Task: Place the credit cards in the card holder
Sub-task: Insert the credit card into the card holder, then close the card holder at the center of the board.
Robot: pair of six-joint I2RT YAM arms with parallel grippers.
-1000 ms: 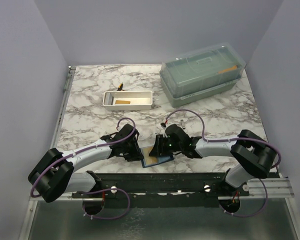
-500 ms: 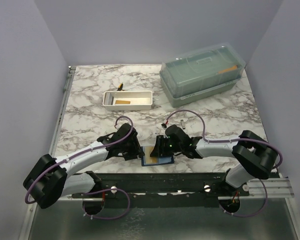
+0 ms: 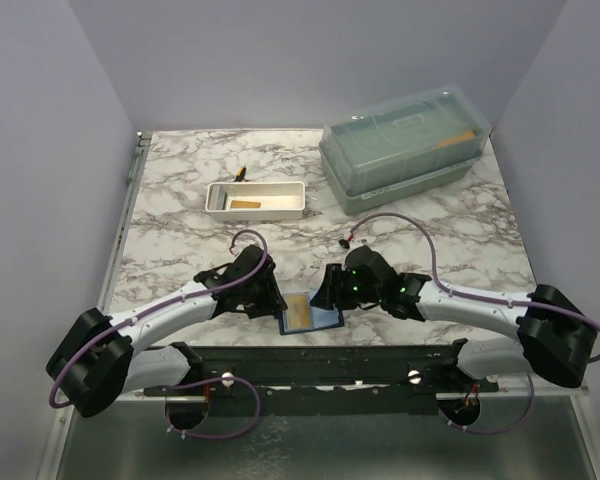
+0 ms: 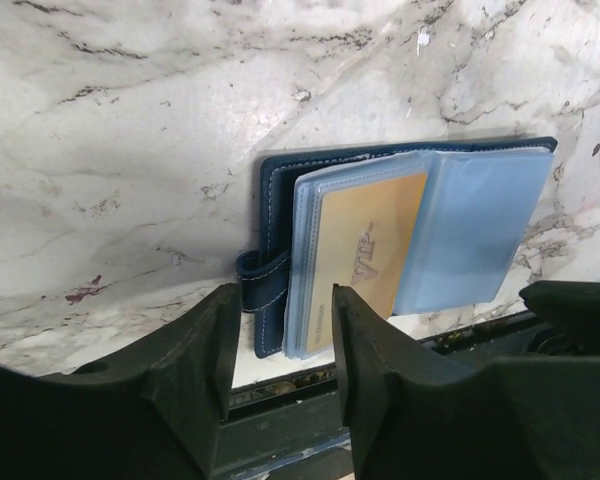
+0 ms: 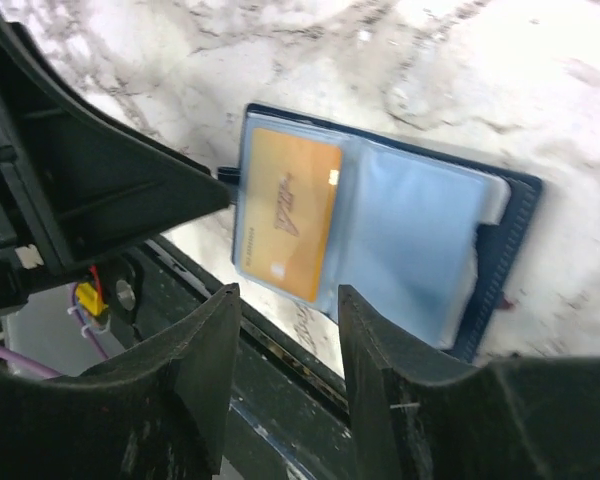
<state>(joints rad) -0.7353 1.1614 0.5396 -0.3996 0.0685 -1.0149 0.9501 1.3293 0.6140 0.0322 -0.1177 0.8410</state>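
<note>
Pulling back, I have left gripper (image 4: 283, 335) and right gripper (image 5: 288, 335) spread, empty; credit card (image 4: 370, 245) now sleeved at card holder's (image 4: 272, 190) nine o'clock.

Navy card holder (image 3: 326, 320) lying open and flat at near edge of marble table (image 3: 180, 230), centre. Orange-tan credit card (image 3: 300, 312) on its left half. Left gripper (image 3: 272, 300) just beside holder's left edge, right gripper (image 3: 323, 293) over its far right corner; contact not discernible from above. Further back: long white tray (image 3: 255, 213) holding a tan card (image 3: 245, 204), small dark-and-yellow object (image 3: 240, 173) just behind it. Translucent green lidded box (image 3: 405, 150) at far right, something orange (image 3: 458, 137) inside.
</note>
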